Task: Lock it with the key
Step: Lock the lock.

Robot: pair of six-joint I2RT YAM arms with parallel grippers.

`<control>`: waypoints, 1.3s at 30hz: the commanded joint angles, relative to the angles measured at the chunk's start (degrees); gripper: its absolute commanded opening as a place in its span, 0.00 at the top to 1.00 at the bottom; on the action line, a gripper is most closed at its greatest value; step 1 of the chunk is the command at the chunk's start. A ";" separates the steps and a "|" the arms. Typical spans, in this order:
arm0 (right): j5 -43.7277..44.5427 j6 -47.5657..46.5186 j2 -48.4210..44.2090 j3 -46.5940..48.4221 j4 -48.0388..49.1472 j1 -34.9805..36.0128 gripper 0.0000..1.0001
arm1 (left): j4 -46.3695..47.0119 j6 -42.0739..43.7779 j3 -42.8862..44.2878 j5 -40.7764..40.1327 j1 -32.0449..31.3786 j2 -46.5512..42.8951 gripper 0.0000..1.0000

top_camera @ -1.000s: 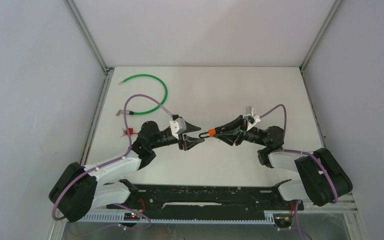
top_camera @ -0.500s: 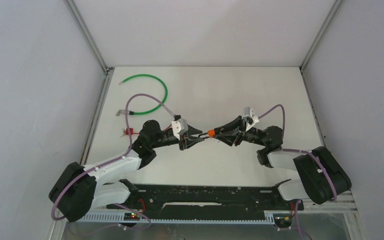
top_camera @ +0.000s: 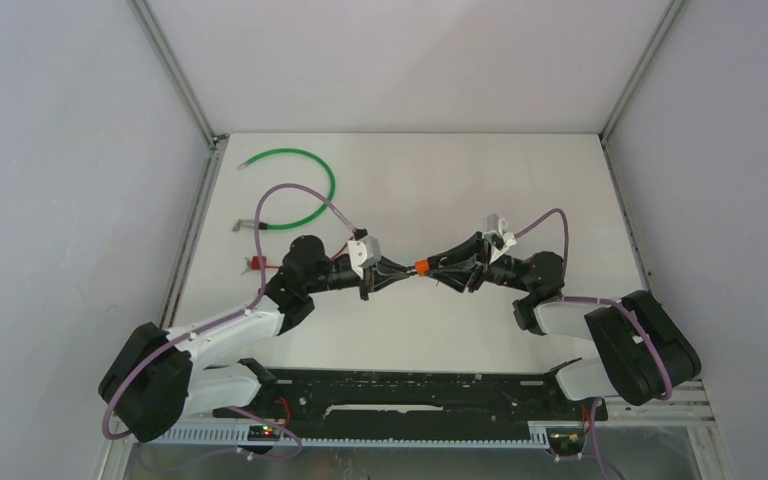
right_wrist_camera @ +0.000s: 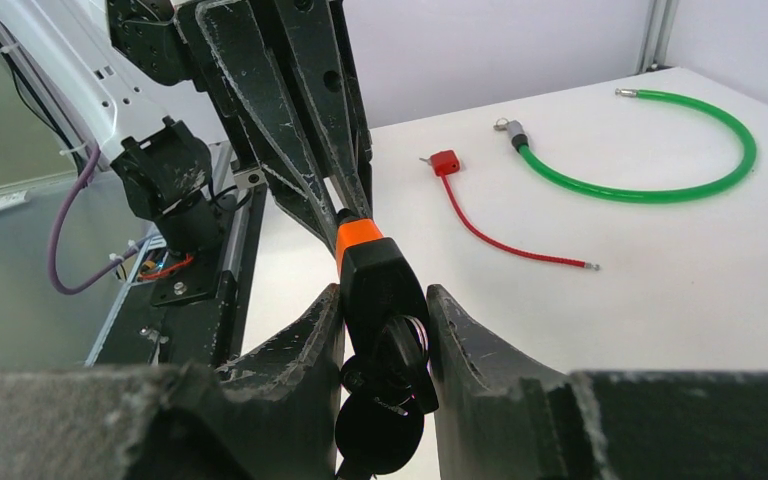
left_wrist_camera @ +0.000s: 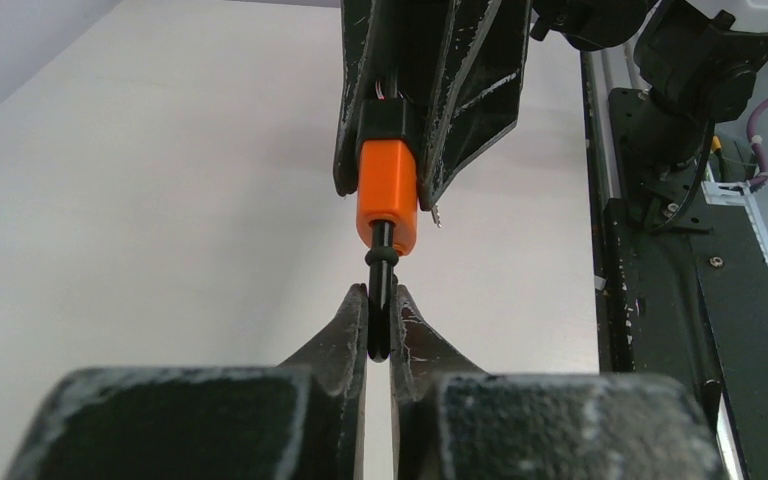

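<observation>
A small lock with an orange end (top_camera: 421, 266) and a black body (right_wrist_camera: 375, 285) hangs in the air at mid-table between both grippers. My right gripper (right_wrist_camera: 385, 295) is shut on the black body. Black keys on a ring (right_wrist_camera: 385, 420) hang from the body's near end, inside the right fingers. My left gripper (left_wrist_camera: 380, 300) is shut on a thin black shackle (left_wrist_camera: 381, 285) that sticks out of the orange end (left_wrist_camera: 387, 190). In the top view the left gripper (top_camera: 403, 271) and right gripper (top_camera: 440, 268) point tip to tip.
A green cable loop (top_camera: 305, 170) lies at the far left, also in the right wrist view (right_wrist_camera: 660, 190). A thin red cable with a red block (right_wrist_camera: 445, 162) (top_camera: 255, 264) lies left of the left arm. The black base rail (top_camera: 410, 395) runs along the near edge.
The left gripper was open a second ago; it has closed on the shackle at the lock's orange end. Both grippers have drawn slightly closer together.
</observation>
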 commanded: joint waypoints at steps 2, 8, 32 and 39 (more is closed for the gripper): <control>-0.15 -1.57 0.03 2.63 4.52 0.55 1.00 | -1.75 2.74 3.59 1.95 -0.69 0.45 1.00; -0.09 -4.83 0.09 2.21 4.49 2.16 1.00 | -2.03 3.61 3.03 1.61 -1.29 -0.28 1.00; -7.97 -10.53 4.51 3.97 4.50 6.98 1.00 | -4.15 5.01 3.94 4.44 -1.64 0.12 1.00; -9.62 -10.72 5.68 4.49 4.44 7.72 1.00 | -4.24 5.07 4.03 4.57 -1.64 0.19 1.00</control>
